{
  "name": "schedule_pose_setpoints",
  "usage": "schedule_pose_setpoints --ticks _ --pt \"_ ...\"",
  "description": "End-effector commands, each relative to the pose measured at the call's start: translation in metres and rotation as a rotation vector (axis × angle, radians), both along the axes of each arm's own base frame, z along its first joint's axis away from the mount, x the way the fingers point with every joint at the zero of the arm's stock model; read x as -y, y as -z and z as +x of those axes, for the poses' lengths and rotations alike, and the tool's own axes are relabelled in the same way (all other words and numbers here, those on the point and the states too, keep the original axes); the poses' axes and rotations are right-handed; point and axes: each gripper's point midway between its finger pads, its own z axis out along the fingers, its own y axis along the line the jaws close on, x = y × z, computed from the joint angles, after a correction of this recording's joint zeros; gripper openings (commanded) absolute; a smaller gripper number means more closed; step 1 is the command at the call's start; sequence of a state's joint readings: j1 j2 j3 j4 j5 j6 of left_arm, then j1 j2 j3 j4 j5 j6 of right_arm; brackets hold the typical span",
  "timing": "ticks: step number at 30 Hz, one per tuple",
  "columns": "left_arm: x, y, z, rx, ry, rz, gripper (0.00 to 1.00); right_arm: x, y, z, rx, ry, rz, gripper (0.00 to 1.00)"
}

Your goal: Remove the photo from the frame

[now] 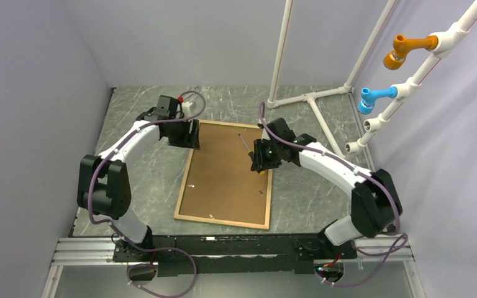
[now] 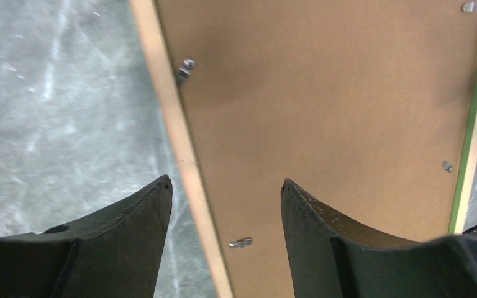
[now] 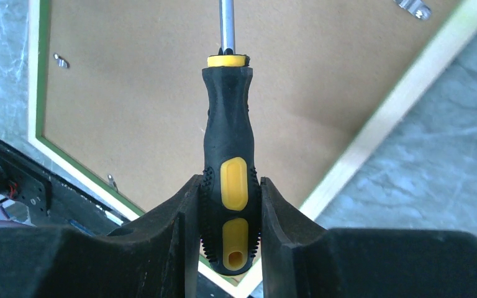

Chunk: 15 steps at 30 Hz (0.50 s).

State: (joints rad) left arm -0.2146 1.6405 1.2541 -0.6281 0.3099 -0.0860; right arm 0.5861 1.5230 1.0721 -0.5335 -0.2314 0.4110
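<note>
- Frame (image 1: 221, 220) lies face-down, flat on the grey marbled table (image 1: 149, 174), centre, between the two arms. Pale wood back edges are up, w/ a thin green strip showing inside the rails in the wrist views.
- Brown backing board (image 1: 223, 177) fills the frame's opening. Small metal tabs (image 2: 186, 67) sit along its edges. The photo is hidden, none of it shows.
- R gripper (image 3: 230, 186) is above the frame's right rail, about mid-length, fingers (image 3: 180, 217) clamped on a screwdriver (image 3: 227, 124) w/ black-and-yellow handle.
- The screwdriver's shaft runs out over the board toward the far side. Can't tell if the tip touches.
- L gripper (image 2: 225, 186) is at the frame's far-left corner, jaws spread wide, gripping nothing. One finger (image 2: 136, 223) is over the table, the other over the board, w/ the left rail between them. Contact w/ the frame can't be told.
- Far right: white pipe rack (image 1: 313, 98) standing on the table, w/ an orange fitting (image 1: 404, 49) and a blue fitting (image 1: 372, 98) on its branches.
</note>
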Motion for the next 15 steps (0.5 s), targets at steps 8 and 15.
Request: schedule_pose_setpoints --ticks 8,15 --pt "-0.01 -0.028 -0.092 0.021 -0.63 -0.234 0.75 0.038 -0.032 -0.012 0.179 0.073 -0.008 0.0" --pt "-0.021 -0.001 -0.171 -0.179 -0.897 -0.412 0.76 0.029 -0.028 -0.017 0.169 0.005 0.028 0.0"
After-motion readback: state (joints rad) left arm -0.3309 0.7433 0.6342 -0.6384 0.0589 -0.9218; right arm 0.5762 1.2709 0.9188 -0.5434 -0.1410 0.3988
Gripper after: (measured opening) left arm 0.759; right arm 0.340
